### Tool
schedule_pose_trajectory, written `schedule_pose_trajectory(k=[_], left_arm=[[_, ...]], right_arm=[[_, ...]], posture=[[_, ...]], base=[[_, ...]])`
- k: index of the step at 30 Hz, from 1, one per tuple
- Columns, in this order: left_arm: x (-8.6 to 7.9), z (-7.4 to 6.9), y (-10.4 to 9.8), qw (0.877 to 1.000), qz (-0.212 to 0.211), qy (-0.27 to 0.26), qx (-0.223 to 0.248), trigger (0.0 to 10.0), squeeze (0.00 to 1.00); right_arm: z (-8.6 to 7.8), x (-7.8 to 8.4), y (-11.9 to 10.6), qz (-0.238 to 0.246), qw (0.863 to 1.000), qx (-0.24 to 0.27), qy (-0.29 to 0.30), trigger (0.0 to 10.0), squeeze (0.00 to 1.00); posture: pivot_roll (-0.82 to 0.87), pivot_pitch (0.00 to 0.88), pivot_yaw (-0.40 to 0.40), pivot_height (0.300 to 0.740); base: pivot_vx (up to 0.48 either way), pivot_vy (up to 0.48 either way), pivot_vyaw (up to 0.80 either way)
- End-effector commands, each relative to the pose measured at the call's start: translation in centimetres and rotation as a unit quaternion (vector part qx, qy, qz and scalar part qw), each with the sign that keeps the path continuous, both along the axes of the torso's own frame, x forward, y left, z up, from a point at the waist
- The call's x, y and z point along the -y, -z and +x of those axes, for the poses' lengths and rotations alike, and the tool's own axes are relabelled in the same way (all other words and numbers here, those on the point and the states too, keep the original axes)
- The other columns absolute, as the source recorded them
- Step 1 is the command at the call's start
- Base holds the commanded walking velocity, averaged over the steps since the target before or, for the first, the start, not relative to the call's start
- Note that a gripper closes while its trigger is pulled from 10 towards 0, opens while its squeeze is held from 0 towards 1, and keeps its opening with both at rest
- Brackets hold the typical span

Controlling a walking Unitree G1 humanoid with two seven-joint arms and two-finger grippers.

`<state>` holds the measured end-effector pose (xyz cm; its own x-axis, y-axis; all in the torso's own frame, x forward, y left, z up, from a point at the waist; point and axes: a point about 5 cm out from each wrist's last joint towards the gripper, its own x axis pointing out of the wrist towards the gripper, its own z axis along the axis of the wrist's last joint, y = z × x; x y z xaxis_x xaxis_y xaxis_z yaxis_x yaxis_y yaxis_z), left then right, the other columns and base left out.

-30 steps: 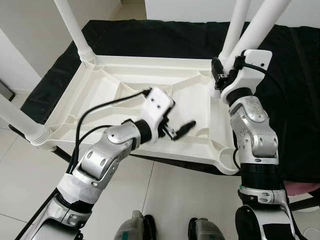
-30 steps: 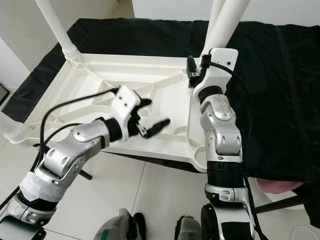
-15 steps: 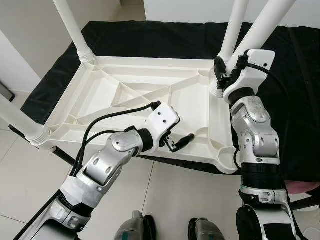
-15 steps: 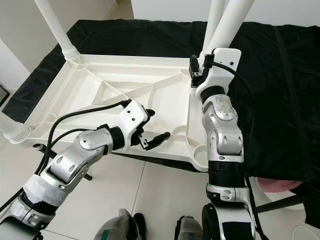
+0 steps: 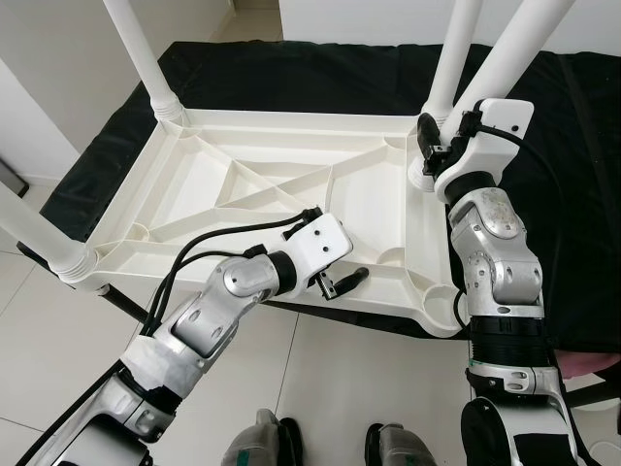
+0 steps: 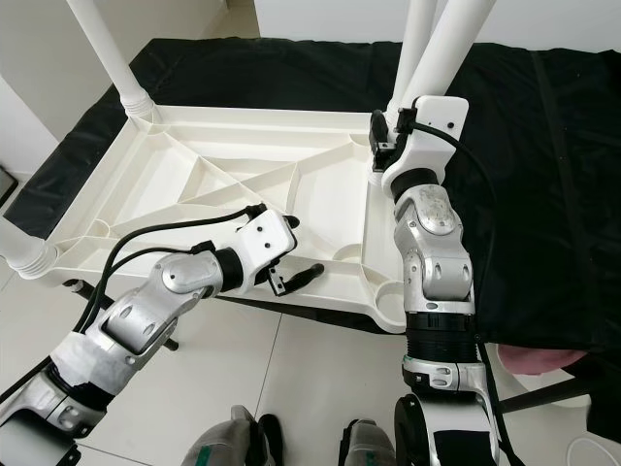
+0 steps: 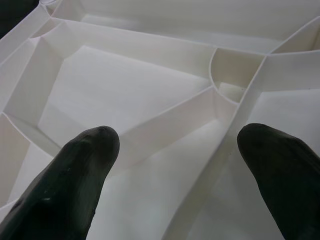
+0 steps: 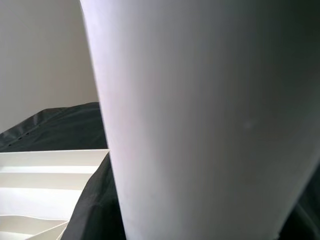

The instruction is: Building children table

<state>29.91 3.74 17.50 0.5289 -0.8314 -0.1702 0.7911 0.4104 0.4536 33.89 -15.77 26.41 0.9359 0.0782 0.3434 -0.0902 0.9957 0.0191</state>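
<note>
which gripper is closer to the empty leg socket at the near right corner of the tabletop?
Left. The left gripper hovers open over the near rim, a short way left of the empty socket. The right gripper is up at the far right corner, against a white leg.

Black cloth (image 5: 291, 73) and pale floor tiles (image 5: 39, 359) around my work.

The black cloth spreads out wide under what I am working on, wrinkled, running out to my right side and off the far edge of what I see. It drapes over the bench corner on my left, where a dark bench leg (image 5: 121, 303) slants down to the floor. The floor tiles are light grey with thin grout lines crossing below me. A white wall (image 5: 49, 68) rises on my left, with a dark strip (image 5: 10, 177) at its foot. At my far right, low down, something pink (image 5: 587, 364) peeks out under the cloth's edge.
</note>
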Motion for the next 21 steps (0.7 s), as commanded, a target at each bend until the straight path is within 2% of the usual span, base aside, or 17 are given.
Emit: schedule_pose_trajectory(k=[1, 10, 15, 21], left_arm=[[-0.2, 0.3, 0.8, 1.000, 0.016, -0.014, 0.000, 10.0, 0.00], [-0.9, 1.6, 0.9, 0.998, 0.005, -0.069, -0.003, 10.0, 0.00], [-1.5, 3.2, 0.4, 0.993, -0.007, -0.116, 0.012, 10.0, 0.00], [-1.7, 4.5, -0.3, 0.989, -0.011, -0.143, 0.031, 10.0, 0.00]], right_arm=[[-0.1, -0.5, -0.6, 0.001, 1.000, 0.015, -0.012, 10.0, 0.00], [-0.9, -1.1, 0.4, -0.002, 0.999, 0.008, -0.031, 10.0, 0.00], [-1.1, -1.2, 0.9, 0.002, 1.000, 0.001, -0.030, 10.0, 0.00], [-1.1, -1.1, 1.0, 0.005, 1.000, 0.000, -0.029, 10.0, 0.00]], posture=[[-0.06, 0.135, 0.110, 0.740], [-0.06, 0.138, 0.107, 0.740], [-0.06, 0.135, 0.102, 0.740], [-0.07, 0.129, 0.101, 0.740]], base=[[0.000, 0.000, 0.00], [0.000, 0.000, 0.00], [0.000, 0.000, 0.00], [0.000, 0.000, 0.00]])
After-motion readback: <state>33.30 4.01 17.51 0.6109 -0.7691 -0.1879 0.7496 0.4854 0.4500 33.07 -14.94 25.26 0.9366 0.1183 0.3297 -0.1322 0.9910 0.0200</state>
